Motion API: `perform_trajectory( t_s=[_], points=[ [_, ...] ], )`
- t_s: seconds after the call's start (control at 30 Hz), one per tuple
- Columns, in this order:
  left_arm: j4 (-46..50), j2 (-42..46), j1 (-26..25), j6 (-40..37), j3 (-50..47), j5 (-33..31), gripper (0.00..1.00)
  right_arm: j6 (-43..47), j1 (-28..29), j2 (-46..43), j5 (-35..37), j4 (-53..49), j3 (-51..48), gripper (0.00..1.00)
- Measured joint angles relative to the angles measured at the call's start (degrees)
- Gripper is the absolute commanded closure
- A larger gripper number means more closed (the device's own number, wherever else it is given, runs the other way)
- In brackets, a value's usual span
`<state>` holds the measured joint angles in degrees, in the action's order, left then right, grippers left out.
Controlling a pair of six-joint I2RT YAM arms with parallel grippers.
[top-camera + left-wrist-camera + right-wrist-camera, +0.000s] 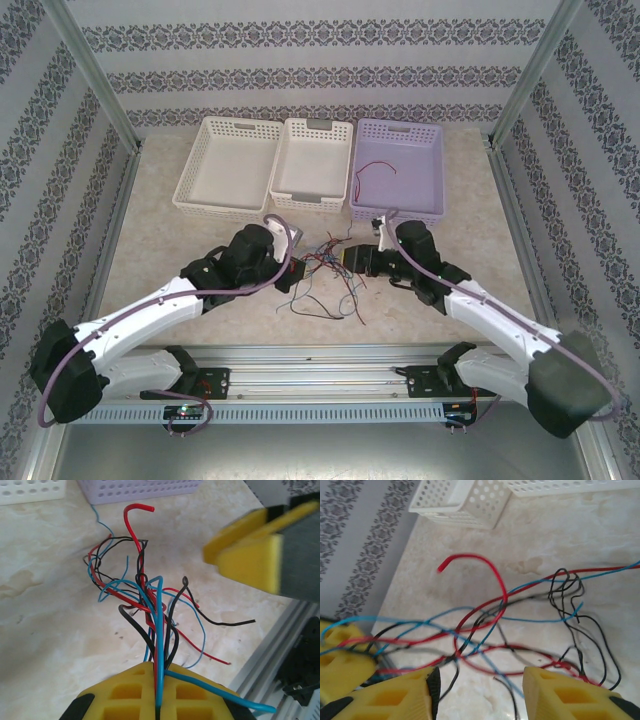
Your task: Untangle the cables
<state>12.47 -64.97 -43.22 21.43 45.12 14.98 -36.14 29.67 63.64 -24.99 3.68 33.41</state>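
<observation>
Left tool (159,700) is pressed together at the bottom of the left wrist view, pinching a blue strand and a red strand of the cables (145,605) in the seam between its yellow fingers (125,695). The rest of the bunch fans upward from there over the table (45,630), with red, blue and black strands crossing one another.

Right tool (480,695) is spread, its two yellow fingers sitting in the lower corners of the right wrist view with a wide gap between them. Several strands cross that gap, but whether either pad touches one I cannot tell.

The top view adds the layout: both tools face each other at mid-frame with the tangle between and just below them. Two white baskets (228,165) and a lilac basket (432,175) stand in a row above, and a short red cable (378,170) lies inside the lilac one.

The left wrist view catches the right tool at upper right, apart from the strands. The right wrist view catches a left finger at its lower left edge — blue and red strands run to it.
</observation>
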Motion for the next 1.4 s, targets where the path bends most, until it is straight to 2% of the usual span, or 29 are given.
perform_trajectory(
  t_s=[0.17, 0.53, 0.6, 0.93, 1.1, 1.4],
  points=[
    [-0.37, -0.07, -0.68, -1.03, -0.79, 1.16, 1.0, 1.68, 0.24, 3.69, 2.58, 0.07, 2.8, 0.52],
    [-0.57, -0.07, -0.68, -1.73, -1.62, 1.57, 1.0, 8.24, 4.74, 10.62, 5.44, 1.42, 7.93, 0.51],
    [-0.59, -0.07, -0.68, -1.75, -1.62, 1.7, 1.0, 9.07, 5.11, 11.37, 6.14, 1.53, 7.93, 0.55],
    [-1.66, 0.85, -0.68, -1.73, -2.93, 3.02, 1.0, 10.97, 5.09, 14.38, 9.09, 1.4, 8.11, 1.0],
    [-1.81, 1.62, -0.68, -1.75, -4.07, 2.97, 1.0, 10.62, 4.46, 12.81, 12.33, 0.33, 8.09, 1.0],
    [-4.04, 1.75, -0.68, -1.68, -6.47, 2.21, 0.75, 6.4, -2.6, 6.25, 14.56, -0.11, 4.98, 1.0]
  ],
)
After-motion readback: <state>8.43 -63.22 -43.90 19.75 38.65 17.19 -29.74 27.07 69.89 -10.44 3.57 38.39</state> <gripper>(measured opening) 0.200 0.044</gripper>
